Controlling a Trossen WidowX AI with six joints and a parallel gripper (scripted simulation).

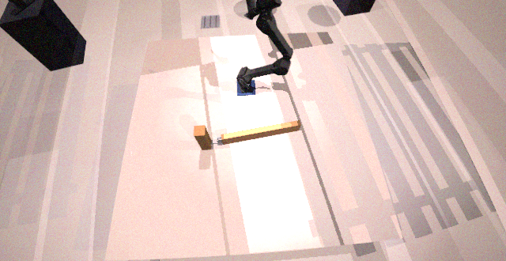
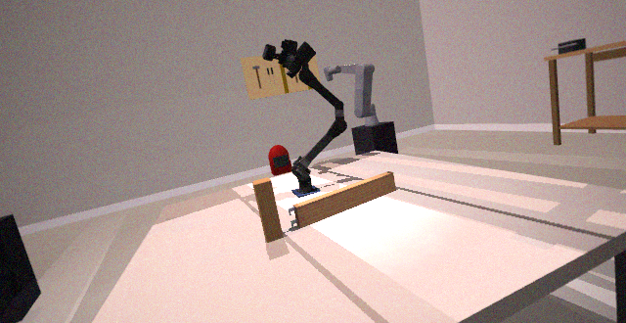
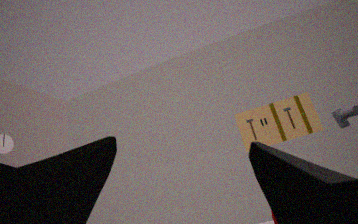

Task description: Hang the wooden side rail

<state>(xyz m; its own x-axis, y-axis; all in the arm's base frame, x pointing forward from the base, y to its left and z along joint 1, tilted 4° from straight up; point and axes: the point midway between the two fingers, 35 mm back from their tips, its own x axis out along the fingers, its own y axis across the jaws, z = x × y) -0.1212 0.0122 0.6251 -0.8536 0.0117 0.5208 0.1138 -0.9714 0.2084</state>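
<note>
The wooden side rail (image 1: 261, 133) (image 2: 344, 200) stands on its long narrow edge on the table. The steel hooks (image 1: 220, 141) (image 2: 292, 218) on its near-post end point at the upright wooden post (image 1: 203, 139) (image 2: 268, 211), with a small gap between rail and post in the exterior view. The post's slot and pins cannot be made out. My gripper (image 3: 183, 147) is open and empty, its two black fingers wide apart in the wrist view. It is raised high above the arm's base, far from rail and post, facing the back wall.
The arm's blue base plate (image 1: 240, 92) (image 2: 299, 194) is on the table behind the rail. A red helmet-like object (image 2: 280, 161) shows behind. A tool board (image 2: 251, 85) (image 3: 267, 122) hangs on the wall, near a grey robot arm (image 2: 363, 90) on a black pedestal (image 2: 374, 138).
</note>
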